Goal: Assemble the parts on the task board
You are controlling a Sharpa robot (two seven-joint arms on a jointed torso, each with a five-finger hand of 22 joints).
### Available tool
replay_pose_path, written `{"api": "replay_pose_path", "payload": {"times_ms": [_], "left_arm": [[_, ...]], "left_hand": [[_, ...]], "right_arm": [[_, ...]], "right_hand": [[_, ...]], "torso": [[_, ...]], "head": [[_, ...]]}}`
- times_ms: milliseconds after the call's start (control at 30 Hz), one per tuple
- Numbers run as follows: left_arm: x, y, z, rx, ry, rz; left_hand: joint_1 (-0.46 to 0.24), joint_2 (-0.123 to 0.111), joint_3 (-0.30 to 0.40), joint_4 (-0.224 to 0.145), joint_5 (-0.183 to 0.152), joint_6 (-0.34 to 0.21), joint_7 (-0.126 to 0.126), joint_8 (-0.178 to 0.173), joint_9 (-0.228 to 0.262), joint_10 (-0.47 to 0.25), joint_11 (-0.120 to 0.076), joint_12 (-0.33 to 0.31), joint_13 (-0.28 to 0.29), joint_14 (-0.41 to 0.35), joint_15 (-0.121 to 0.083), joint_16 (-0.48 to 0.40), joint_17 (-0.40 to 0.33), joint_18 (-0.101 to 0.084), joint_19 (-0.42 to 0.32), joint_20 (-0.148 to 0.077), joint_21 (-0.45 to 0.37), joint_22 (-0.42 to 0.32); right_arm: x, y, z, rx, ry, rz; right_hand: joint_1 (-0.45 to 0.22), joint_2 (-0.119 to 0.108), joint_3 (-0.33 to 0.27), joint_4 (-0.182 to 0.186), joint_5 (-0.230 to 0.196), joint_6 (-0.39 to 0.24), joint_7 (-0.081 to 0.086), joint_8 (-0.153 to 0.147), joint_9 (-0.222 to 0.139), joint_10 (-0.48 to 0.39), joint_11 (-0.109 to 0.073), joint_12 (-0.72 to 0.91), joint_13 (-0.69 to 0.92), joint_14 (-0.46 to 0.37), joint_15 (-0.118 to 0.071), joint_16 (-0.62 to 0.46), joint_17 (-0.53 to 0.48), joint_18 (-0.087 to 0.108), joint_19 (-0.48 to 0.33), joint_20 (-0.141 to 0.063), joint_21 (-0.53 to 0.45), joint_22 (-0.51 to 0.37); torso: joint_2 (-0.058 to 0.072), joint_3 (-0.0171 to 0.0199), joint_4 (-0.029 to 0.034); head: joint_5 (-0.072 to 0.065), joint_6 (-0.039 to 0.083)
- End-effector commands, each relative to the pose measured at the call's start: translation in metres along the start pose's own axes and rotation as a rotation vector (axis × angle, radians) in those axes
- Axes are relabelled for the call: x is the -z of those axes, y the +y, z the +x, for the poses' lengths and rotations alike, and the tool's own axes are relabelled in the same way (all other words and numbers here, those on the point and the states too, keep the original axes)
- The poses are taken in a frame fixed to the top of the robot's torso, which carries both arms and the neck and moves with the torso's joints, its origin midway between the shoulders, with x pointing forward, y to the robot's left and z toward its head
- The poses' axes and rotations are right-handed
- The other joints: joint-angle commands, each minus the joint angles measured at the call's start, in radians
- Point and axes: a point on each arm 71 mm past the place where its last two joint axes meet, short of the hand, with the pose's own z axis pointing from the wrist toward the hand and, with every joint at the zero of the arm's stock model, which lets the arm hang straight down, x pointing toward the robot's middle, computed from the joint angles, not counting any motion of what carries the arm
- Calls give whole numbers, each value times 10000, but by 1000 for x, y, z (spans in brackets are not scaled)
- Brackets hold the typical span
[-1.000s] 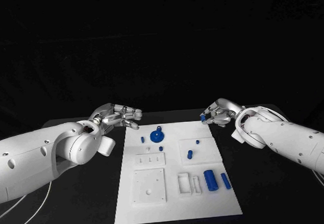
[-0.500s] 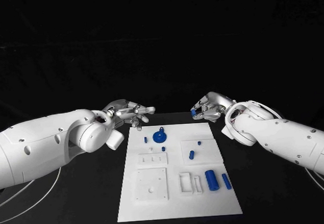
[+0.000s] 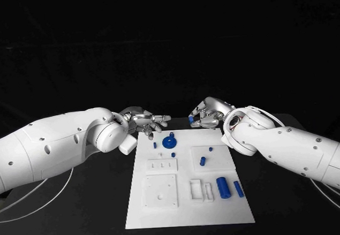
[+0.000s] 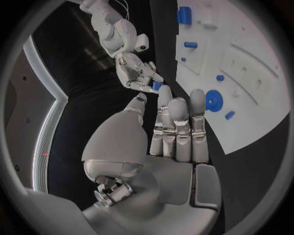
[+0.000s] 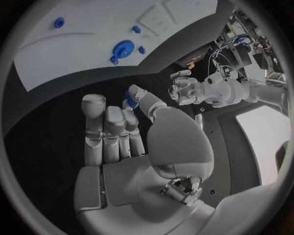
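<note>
The task board, a white plate, lies in the middle of the black table, running lengthwise away from the robot. In the left wrist view it is the pale plane beyond the fingers, and in the right wrist view it lies across the far side of the table.

The left hand hovers over the black table just off the board's far left corner; its fingers are stretched out side by side, the thumb apart from them, and it holds nothing. The right hand hangs near the board's far right corner, fingers curled in, with a small blue part pinched at its fingertips; the same piece shows between thumb and fingers in the right wrist view and in the left wrist view. The 2 hands are near each other but apart.

On the board, the round blue disc sits near the far end. Toward the near end, 2 blue cylinders lie side by side: a thicker one and, just right of it, a thinner one. A short blue peg lies on a raised square at mid-board, and a tiny blue stud stands left of the disc.
</note>
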Motion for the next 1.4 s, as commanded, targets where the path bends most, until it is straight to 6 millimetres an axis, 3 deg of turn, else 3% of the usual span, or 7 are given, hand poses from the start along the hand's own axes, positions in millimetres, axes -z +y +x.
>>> {"api": "replay_pose_path", "payload": {"times_ms": [33, 67, 267, 433, 567, 767, 1400], "left_arm": [[-2, 0, 0, -506, -125, -593], [-3, 0, 0, -569, -172, -619], [-7, -4, 2, -769, -572, -600], [-9, -6, 6, -1073, -608, -657], [-10, -7, 8, -1246, -551, -704], [-13, -9, 13, -1461, -461, -778], [-21, -8, 28, -1799, 97, -1223]], "left_hand": [[-130, -169, 2, 187, -428, -55, 25, -45, 246, -90, 43, 53, 34, -41, 21, 52, -36, 107, -49, 32, 17, 12], [-186, -267, 51, 291, -751, -79, 38, -45, 309, -116, 54, 70, 48, -49, 31, 64, -52, 116, -53, 43, 15, 17], [-318, -648, 243, 737, -1693, -229, 93, -40, 772, -491, 165, 84, 54, -216, 123, 30, -194, 140, -168, 142, -73, 8], [-377, -854, 115, 1029, -1773, -491, 180, -53, 815, -747, 264, 14, -55, -426, 220, 11, -313, 146, -297, 236, -189, -24], [-189, -739, -592, 1272, -1440, -547, 201, -53, 854, -829, 292, 55, -140, -514, 246, 79, -455, 148, -323, 266, -255, -27], [-170, -758, -600, 1412, -1537, -613, 231, -56, 764, -872, 323, -28, -253, -561, 276, 93, -534, 156, -338, 296, -310, -39], [-144, -640, -601, 1321, -1577, -629, 255, -59, 462, -884, 341, -59, -350, -647, 294, 248, -614, 159, -371, 312, -314, 26]], "right_arm": [[0, 4, 2, 373, -59, 92], [0, 6, 4, 382, -29, 63], [1, 16, 12, 452, 272, -87], [2, 24, 21, 530, 564, -197], [3, 28, 25, 556, 698, -261], [3, 33, 29, 579, 820, -338], [3, 42, 35, 638, 974, -494]], "right_hand": [[28, -101, 64, 2, -3, 74, 6, 42, 9, 60, 17, -16, -4, 49, -5, -30, -5, 124, 504, -17, 23, 627], [28, -101, 64, 2, -3, 74, 6, 42, 9, 60, 17, -16, -4, 49, -5, -30, -5, 124, 504, -17, 23, 627], [36, -105, 67, 6, 0, 113, -4, 45, 12, 65, 10, -14, -3, 56, -9, -12, 10, 119, 508, -20, 47, 631], [26, -104, 51, 21, -11, 128, -8, 41, 12, 56, 9, -28, -14, 53, -10, -15, 7, 114, 509, -22, 69, 636], [26, -104, 51, 21, -11, 128, -8, 41, 12, 56, 9, -28, -14, 53, -10, -15, 7, 114, 509, -22, 69, 636], [31, -88, 39, 40, -11, 124, -9, 43, 12, 48, 7, -41, -23, 52, -11, -17, 8, 113, 505, -24, 58, 632], [14, -100, -34, 82, 16, 143, -20, 41, 13, 44, 1, -59, -43, 51, -16, -35, -4, 104, 508, -31, 83, 628]], "torso": [[26, 7, -32], [25, 1, -26], [29, 7, -18], [19, -3, -10], [16, 4, -5], [21, -6, -6], [36, 11, 3]], "head": [[-3, -29], [-20, -41], [-32, -83], [-50, -141], [-63, -139], [-43, -114], [-61, -129]]}}
